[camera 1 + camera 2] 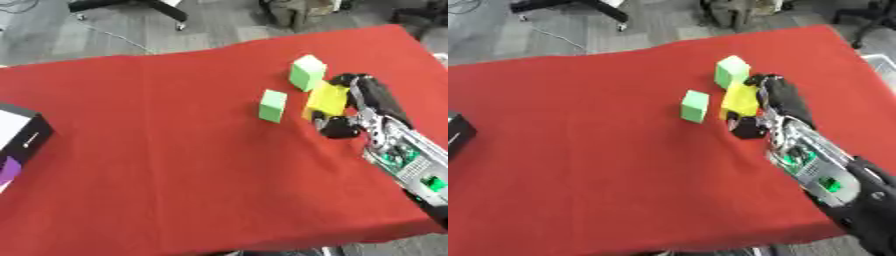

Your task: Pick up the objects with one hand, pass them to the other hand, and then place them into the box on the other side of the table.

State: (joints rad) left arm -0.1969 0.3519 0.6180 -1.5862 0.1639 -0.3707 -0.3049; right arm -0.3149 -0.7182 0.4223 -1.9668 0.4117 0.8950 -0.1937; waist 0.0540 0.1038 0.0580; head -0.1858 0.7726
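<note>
Right hand (354, 107), right of centre, fingers and thumb curled around yellow block (327, 98); block held above the red cloth (157, 150). Left hand out of view.

Upper green block (307, 72) only overlaps the yellow one in view. Lower green block (273, 105) just left.

Yellow block's long axis runs near-vertical in frame, tilted slightly. Box (19, 135) at left edge.
</note>
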